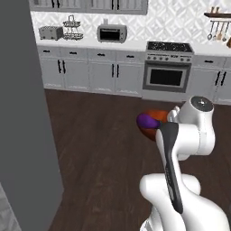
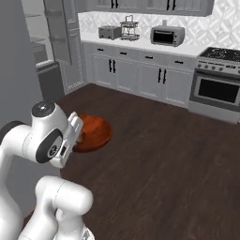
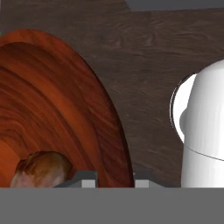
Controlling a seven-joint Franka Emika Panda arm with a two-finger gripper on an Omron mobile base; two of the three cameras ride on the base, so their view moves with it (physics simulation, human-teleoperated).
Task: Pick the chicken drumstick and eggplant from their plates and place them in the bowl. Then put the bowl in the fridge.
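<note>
The red-orange bowl (image 1: 155, 118) (image 2: 96, 132) (image 3: 57, 105) hangs in the air above the dark wood floor, held by its rim. My gripper (image 3: 114, 180) is shut on that rim, one fingertip inside the bowl and one outside. The purple eggplant (image 1: 146, 120) lies in the bowl on its left side. Beside my inner fingertip, the golden-brown chicken drumstick (image 3: 41, 169) rests on the bowl's bottom. The fridge (image 2: 40, 49) stands open at the left, with glass shelves and door bins, and its grey side (image 1: 22, 113) is close by. The plates are out of view.
Across the wood floor (image 2: 164, 154) runs a counter with grey cabinets (image 1: 90, 72), a toaster (image 1: 50, 32), a wire rack (image 1: 72, 28) and a toaster oven (image 1: 112, 33). A stove with an oven (image 1: 168, 67) stands to the right.
</note>
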